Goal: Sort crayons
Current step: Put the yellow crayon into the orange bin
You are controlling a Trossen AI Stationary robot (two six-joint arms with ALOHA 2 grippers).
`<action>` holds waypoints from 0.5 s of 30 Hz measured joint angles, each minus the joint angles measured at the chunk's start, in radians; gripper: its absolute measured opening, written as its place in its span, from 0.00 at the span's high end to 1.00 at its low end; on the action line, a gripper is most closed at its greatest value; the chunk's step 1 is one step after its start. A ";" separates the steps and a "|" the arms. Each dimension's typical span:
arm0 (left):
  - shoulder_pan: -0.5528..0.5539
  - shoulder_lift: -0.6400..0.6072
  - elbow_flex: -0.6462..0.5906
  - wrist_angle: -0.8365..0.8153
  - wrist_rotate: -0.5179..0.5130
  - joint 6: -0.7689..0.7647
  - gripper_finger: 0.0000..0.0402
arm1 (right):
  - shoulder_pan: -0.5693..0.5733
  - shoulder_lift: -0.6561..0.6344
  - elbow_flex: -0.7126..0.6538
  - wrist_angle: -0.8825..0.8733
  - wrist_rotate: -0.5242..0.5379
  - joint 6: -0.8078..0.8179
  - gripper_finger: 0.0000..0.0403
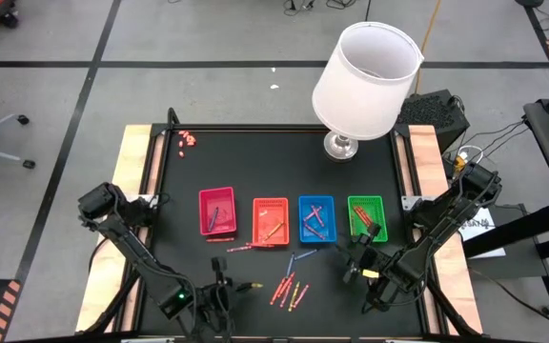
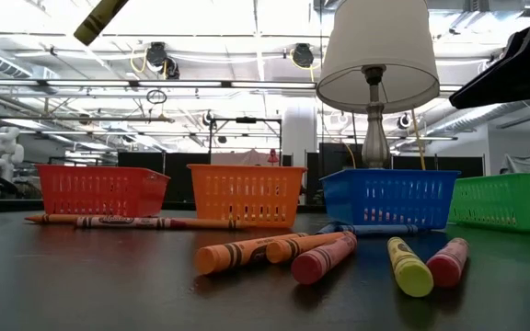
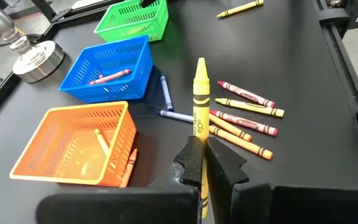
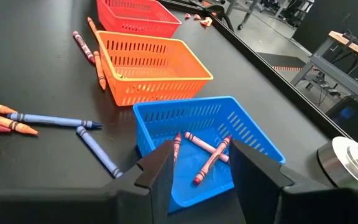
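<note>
While four baskets are sitting in a row mid-surface from above, you are seeing crayons already in each, yet a loose crayon cluster [image 1: 289,289] is lying at six o'clock of the orange basket [image 1: 271,218]. Level with the surface, several crayons are still waiting in front of the blue basket [image 2: 389,197]. From the left wrist, the left gripper [image 3: 202,163] jaws are clamping a yellow crayon [image 3: 200,109]. From the right wrist, the right gripper [image 4: 197,163] jaws are standing apart, empty, over the blue basket.

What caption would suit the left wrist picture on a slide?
Left gripper holding a yellow crayon upright over loose crayons, beside orange, blue and green baskets.
</note>
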 joint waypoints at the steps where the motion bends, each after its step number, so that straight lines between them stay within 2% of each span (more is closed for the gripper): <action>1: 0.000 0.000 0.000 0.007 0.000 0.001 0.98 | 0.000 0.000 0.000 0.000 0.000 0.000 0.65; 10: 0.000 0.000 0.000 0.009 0.000 0.000 0.98 | 0.000 0.000 0.000 0.000 0.000 0.002 0.65; 15: 0.005 0.000 0.000 0.009 -0.035 -0.002 0.98 | 0.000 0.000 0.000 0.000 0.000 0.003 0.65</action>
